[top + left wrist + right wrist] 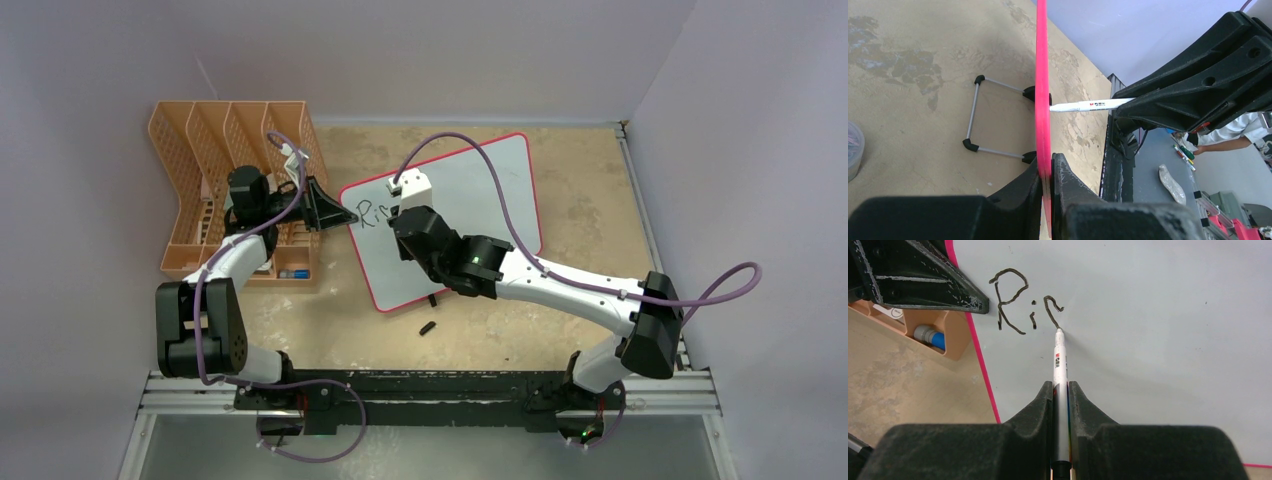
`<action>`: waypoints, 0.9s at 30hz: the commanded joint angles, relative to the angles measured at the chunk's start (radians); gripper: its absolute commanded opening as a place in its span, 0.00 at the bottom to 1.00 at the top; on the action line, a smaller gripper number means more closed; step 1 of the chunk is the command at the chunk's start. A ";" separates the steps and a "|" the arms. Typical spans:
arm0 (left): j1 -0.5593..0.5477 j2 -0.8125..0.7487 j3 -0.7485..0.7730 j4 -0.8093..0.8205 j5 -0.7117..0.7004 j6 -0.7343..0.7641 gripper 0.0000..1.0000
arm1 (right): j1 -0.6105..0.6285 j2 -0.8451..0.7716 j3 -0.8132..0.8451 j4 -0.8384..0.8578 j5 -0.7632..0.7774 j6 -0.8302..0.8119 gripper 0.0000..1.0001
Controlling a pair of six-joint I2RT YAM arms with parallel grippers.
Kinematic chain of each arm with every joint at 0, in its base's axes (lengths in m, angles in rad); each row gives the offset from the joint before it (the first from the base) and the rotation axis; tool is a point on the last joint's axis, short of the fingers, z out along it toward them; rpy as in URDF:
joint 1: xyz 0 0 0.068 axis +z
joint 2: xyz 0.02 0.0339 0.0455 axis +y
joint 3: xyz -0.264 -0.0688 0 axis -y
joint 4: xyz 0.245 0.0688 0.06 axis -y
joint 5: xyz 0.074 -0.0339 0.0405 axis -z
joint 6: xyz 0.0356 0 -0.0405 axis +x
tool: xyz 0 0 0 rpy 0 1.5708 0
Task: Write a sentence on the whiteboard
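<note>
The whiteboard (470, 190) stands tilted mid-table, white with a red-pink rim. My left gripper (340, 213) is shut on its left rim (1043, 100), seen edge-on in the left wrist view between the fingers (1018, 192). My right gripper (1060, 390) is shut on a white marker (1060, 365), whose tip touches the board face. The sentence (1023, 305) reads "Ri" plus a partly drawn third letter, in black, also seen in the top view (375, 212). The marker also shows in the left wrist view (1088, 105), meeting the board.
An orange mesh file rack (215, 170) stands at the back left, right beside the left gripper. A small black cap (428, 327) lies on the table in front of the board. The board's wire foot (983, 115) rests behind it.
</note>
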 commanded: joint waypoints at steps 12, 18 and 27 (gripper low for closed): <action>-0.025 -0.011 0.017 -0.012 0.007 0.032 0.00 | -0.002 -0.007 0.003 0.006 -0.009 -0.011 0.00; -0.025 -0.012 0.019 -0.012 0.007 0.032 0.00 | 0.004 -0.004 0.012 0.006 -0.019 -0.012 0.00; -0.025 -0.012 0.018 -0.012 0.007 0.032 0.00 | 0.005 0.004 0.026 0.024 -0.038 -0.020 0.00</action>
